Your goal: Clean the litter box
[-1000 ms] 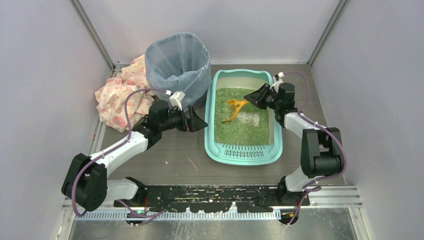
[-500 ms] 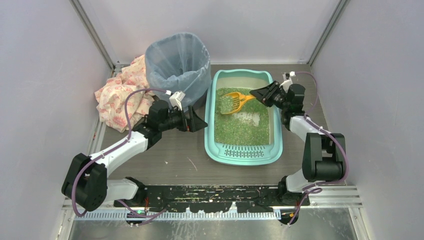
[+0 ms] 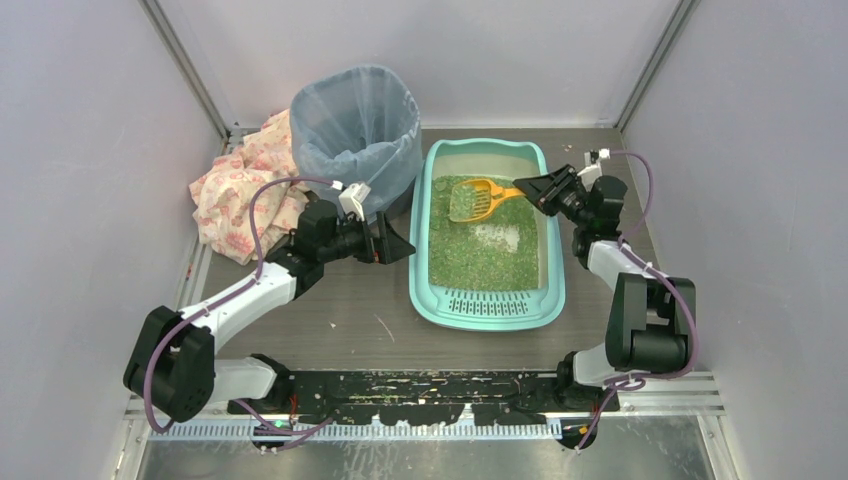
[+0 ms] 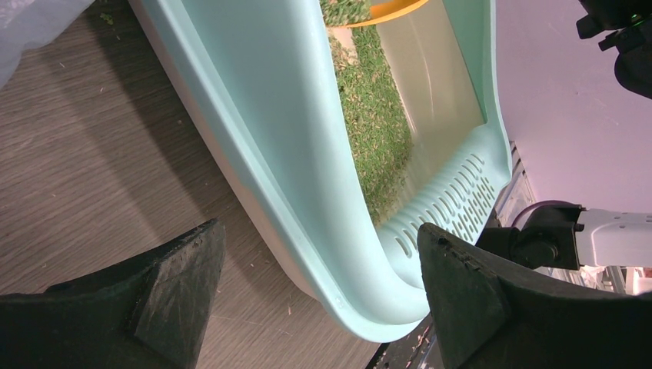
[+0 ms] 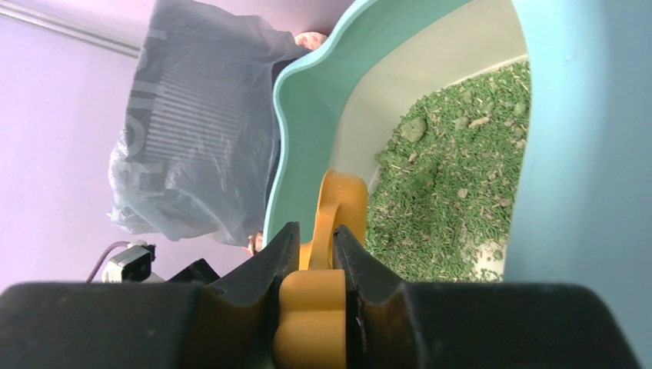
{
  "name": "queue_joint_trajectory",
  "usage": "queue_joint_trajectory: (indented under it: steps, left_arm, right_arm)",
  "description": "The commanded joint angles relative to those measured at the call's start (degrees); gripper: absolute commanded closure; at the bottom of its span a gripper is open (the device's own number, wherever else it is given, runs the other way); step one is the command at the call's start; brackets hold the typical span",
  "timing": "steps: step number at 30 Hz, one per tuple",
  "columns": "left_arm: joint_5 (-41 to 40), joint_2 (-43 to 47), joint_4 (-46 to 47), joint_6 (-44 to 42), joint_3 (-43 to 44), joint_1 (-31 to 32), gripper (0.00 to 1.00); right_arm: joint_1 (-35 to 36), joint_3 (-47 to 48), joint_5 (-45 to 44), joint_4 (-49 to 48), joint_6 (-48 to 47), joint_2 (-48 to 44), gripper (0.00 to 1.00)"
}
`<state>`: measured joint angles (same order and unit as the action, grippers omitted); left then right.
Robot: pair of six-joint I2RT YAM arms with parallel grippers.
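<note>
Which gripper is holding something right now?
The right gripper, shut on the handle of the orange scoop above the litter box. The left gripper is open and empty, beside the box.

Arms (image 3: pixel 240 295): white links, black joints
Cables (image 3: pixel 262 195): purple
Fingers (image 4: pixel 177 284): black wedges
Bases (image 3: pixel 268 380): black, 6 o'clock
Wrist boxes (image 3: pixel 352 197): white, perhaps connectors

The litter box (image 3: pixel 487 322) is teal with green granular litter (image 3: pixel 480 262), the scoop (image 3: pixel 478 200) orange, the bin (image 3: pixel 345 110) lined in translucent blue-grey, the cloth (image 3: pixel 232 195) cream with pink floral print, and the table (image 3: pixel 340 320) grey-brown woodgrain.
</note>
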<state>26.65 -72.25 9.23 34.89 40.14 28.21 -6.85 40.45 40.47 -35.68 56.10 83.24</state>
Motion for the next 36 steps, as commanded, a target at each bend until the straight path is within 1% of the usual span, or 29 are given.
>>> queue_joint_trajectory:
  steps: [1,2,4,5,6,9,13,17,22,30,36]
  left_arm:
    - [1.20,-0.17,2.88,-0.51,1.25,-0.08,0.06]
    - [1.16,-0.32,2.91,-0.45,1.26,-0.08,0.06]
    - [1.21,-0.62,3.03,-0.49,1.34,-0.04,0.06]
    - [1.16,-0.71,3.06,-0.45,1.34,-0.08,0.06]
    - [1.20,-0.78,3.07,-0.40,1.41,-0.12,0.06]
    - [1.53,-1.29,3.32,-0.27,1.43,-0.08,0.06]
    - [1.30,-1.31,3.33,-0.31,1.43,-0.08,0.06]
    - [1.55,-1.33,3.42,-0.18,1.46,-0.08,0.06]
    - [1.21,-0.81,3.08,-0.36,1.34,-0.08,0.06]
    - [1.08,-0.80,2.76,-0.64,1.43,-0.13,0.06]
    - [0.99,-0.86,2.63,-0.74,1.50,-0.08,0.06]
  right_arm:
    - [1.46,3.49,-3.43,7.60,-9.04,-3.47,0.99]
    - [2.82,4.97,-6.68,13.63,-13.74,-4.42,0.99]
    - [7.85,9.15,-16.80,27.59,-24.93,-7.26,0.99]
    - [11.49,10.91,-21.97,32.29,-29.29,-7.81,0.99]
    - [13.75,12.14,-24.76,34.78,-31.52,-8.05,0.99]
    - [16.87,13.79,-28.34,37.20,-32.92,-8.15,0.99]
    - [18.90,15.76,-31.60,39.33,-35.00,-8.51,0.99]
    - [19.07,16.53,-30.83,39.36,-35.17,-7.01,0.99]
    - [19.16,15.73,-29.50,36.16,-33.52,-4.44,0.99]
    - [19.24,19.97,-28.28,36.28,-32.85,-2.88,0.99]
    - [19.51,19.81,-27.55,36.03,-32.36,-1.72,0.99]
